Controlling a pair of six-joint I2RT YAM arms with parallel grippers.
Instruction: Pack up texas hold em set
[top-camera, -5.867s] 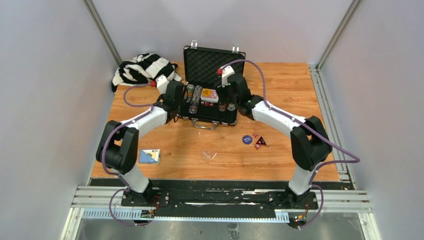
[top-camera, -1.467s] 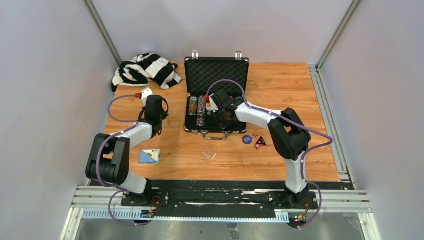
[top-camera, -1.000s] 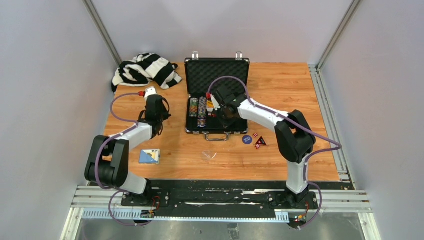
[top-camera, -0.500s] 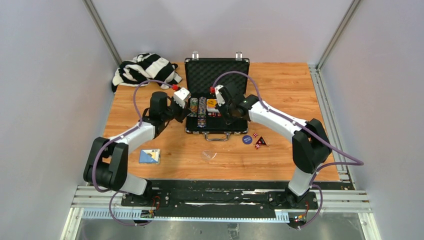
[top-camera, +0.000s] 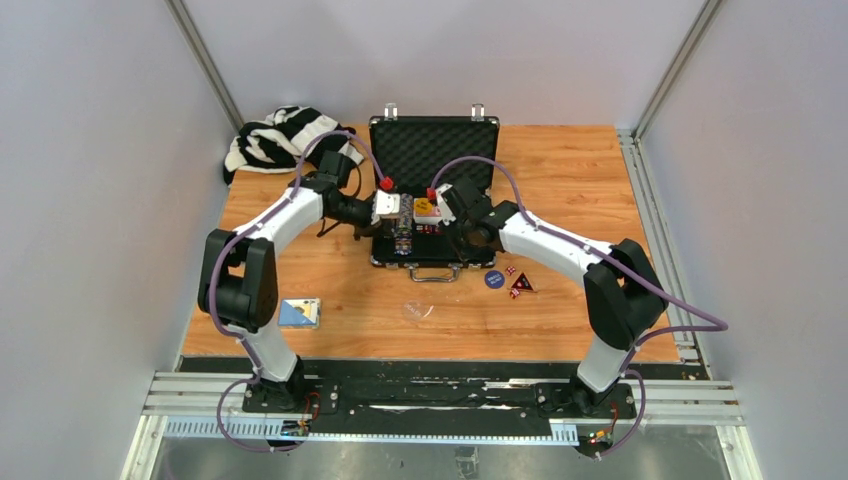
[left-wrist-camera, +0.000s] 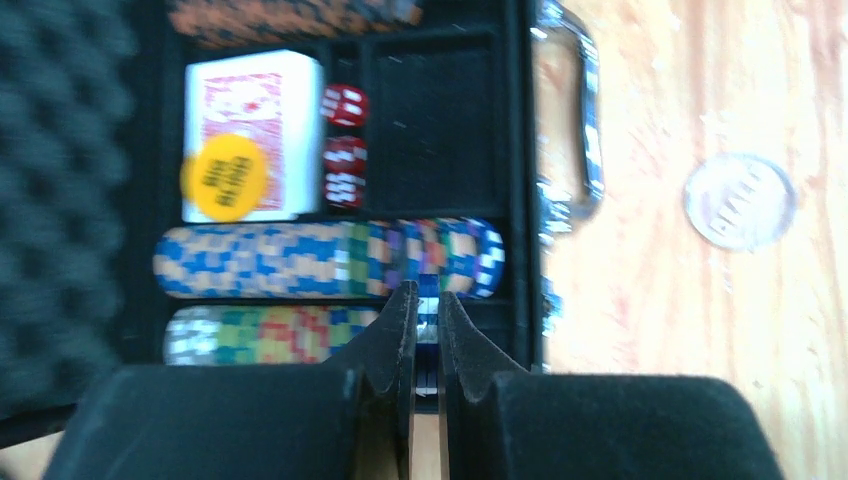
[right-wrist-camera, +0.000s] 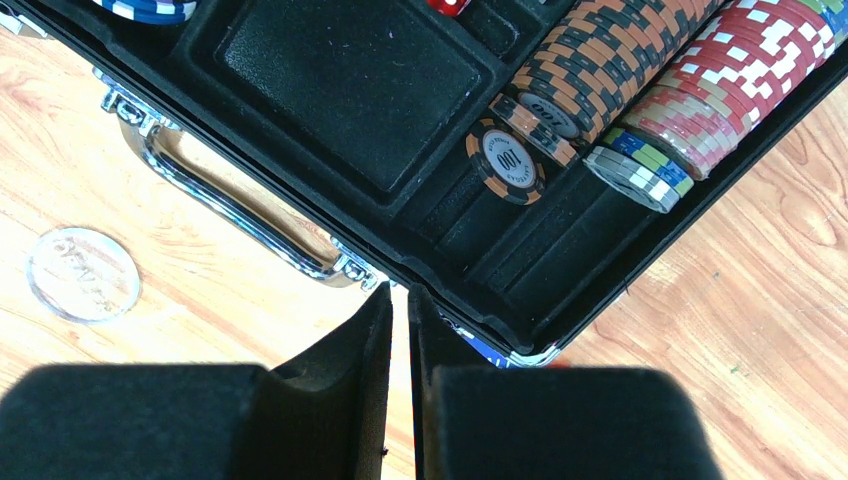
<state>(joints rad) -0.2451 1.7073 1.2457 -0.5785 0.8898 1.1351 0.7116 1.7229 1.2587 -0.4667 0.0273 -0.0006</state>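
Left gripper (top-camera: 402, 228) and right gripper (top-camera: 460, 236) hang over the open briefcase (top-camera: 434, 150) — seemingly close above it.

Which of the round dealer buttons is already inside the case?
The yellow button, lying on the card deck in the case. The clear button and the blue button lie outside on the table.

Top cam: fixed, high behind the arm bases, tilted down and forward, far out, whole table (top-camera: 570, 170) in frame. Left wrist cam: close, blurry, looks down past left hand (left-wrist-camera: 420, 300) into the briefcase (left-wrist-camera: 432, 120). Right wrist cam: close, looks down past right hand (right-wrist-camera: 400, 295) at the briefcase front edge. All three share the silver handle (left-wrist-camera: 590, 110) and clear round button (left-wrist-camera: 740, 200).
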